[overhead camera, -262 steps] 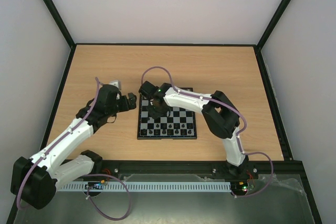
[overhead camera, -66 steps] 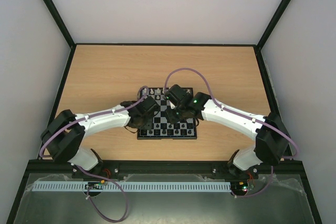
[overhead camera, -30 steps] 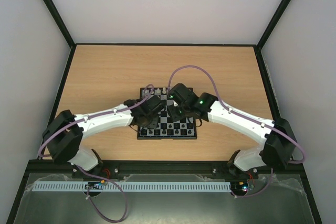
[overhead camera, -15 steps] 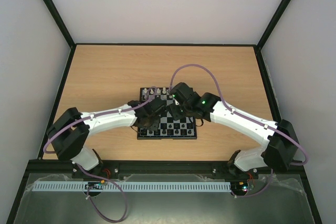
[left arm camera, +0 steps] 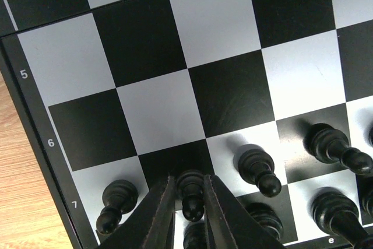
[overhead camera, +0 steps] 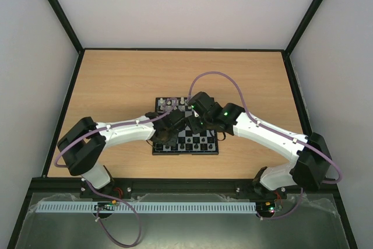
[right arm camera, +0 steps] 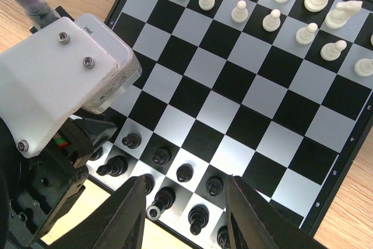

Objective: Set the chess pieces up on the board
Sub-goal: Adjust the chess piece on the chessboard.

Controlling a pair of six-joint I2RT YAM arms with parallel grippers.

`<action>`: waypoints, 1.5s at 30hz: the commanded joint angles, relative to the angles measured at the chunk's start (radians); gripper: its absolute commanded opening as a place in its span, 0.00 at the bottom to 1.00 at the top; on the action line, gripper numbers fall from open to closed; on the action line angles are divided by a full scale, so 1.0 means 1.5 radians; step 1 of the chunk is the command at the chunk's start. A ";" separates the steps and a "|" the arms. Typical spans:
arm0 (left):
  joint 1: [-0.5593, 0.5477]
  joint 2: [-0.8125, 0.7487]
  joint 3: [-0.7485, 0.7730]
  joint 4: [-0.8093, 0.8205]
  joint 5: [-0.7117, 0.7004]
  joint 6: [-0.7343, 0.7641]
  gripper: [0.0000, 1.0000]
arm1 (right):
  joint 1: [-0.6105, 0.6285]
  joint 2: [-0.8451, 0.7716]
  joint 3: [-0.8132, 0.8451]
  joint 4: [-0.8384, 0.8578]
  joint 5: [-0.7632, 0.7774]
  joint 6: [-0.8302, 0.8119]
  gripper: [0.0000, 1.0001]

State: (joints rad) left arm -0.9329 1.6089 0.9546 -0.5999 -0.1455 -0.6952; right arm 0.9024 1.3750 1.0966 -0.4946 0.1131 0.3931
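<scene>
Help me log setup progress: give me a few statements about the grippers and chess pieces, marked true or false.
The left gripper is closed on a black pawn. True.
The right gripper holds a white piece. False: it is open and empty, above the black pieces.
The white pieces stand at the opposite end of the board from the black ones. True.
Both arms are parked off the board. False: the left arm and right arm both reach over it.

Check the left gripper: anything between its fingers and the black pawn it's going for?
Nothing visible. The black pawn already sits in the gap of the left gripper; the neighbouring pawns stand outside its fingers.
</scene>
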 commanded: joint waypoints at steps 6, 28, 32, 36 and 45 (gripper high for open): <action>-0.005 0.008 0.016 -0.003 -0.006 0.003 0.14 | -0.003 0.005 -0.009 -0.008 -0.006 0.002 0.38; -0.005 0.002 0.028 -0.016 -0.024 -0.002 0.26 | -0.003 0.009 -0.011 -0.009 -0.011 0.001 0.38; -0.005 -0.018 0.035 -0.026 -0.030 -0.005 0.33 | -0.003 0.007 -0.011 -0.008 -0.010 0.002 0.38; -0.005 -0.036 0.047 -0.038 -0.040 -0.008 0.38 | -0.003 0.005 -0.010 -0.009 -0.008 0.002 0.38; -0.005 -0.094 0.064 -0.055 -0.085 -0.013 0.46 | -0.003 0.004 -0.008 -0.010 0.002 0.003 0.40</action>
State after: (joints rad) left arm -0.9337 1.5265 1.0245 -0.6468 -0.2188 -0.7048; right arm 0.8978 1.3766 1.0962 -0.4938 0.1062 0.3931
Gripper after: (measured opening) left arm 0.449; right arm 0.392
